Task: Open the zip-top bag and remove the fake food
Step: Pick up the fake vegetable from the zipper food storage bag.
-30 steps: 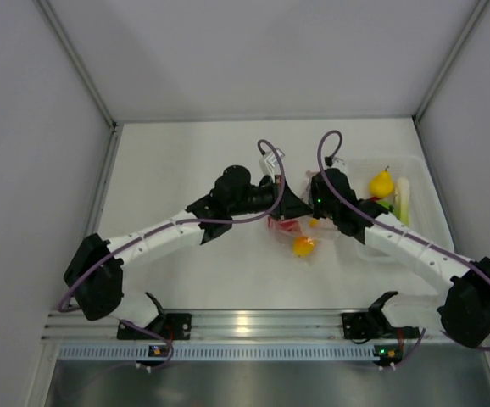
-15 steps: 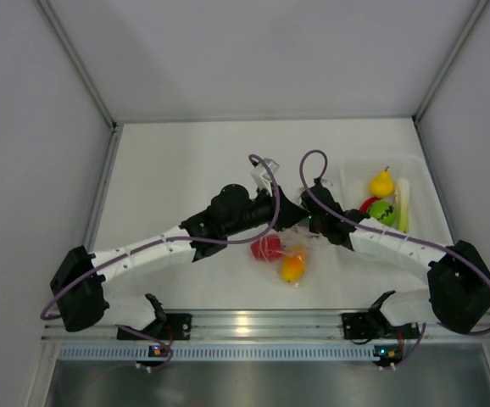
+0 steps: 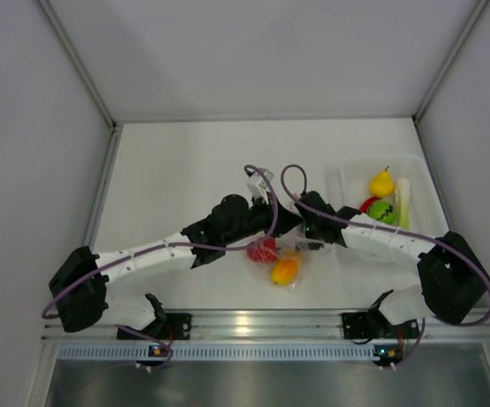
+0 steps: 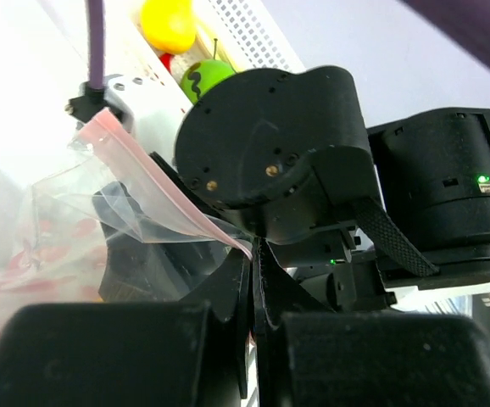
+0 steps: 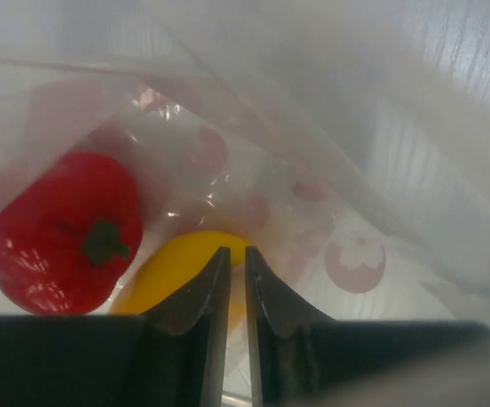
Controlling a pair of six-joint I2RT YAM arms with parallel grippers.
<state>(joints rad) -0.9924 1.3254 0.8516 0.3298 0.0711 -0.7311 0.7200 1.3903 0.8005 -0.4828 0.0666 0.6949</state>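
Zip-top bag (image 4: 101,203) zip edge pinched in closed left claw (image 4: 253,256); right claw (image 5: 236,259) nearly closed, grip unclear

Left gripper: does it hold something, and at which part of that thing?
The left gripper is shut on the zip-top bag, pinching its top edge at one end of the pink zip strip.

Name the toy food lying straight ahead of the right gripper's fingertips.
The yellow piece in the zip-top bag: it sits directly beyond the right gripper, while the red pepper lies off to the left in the wrist view.
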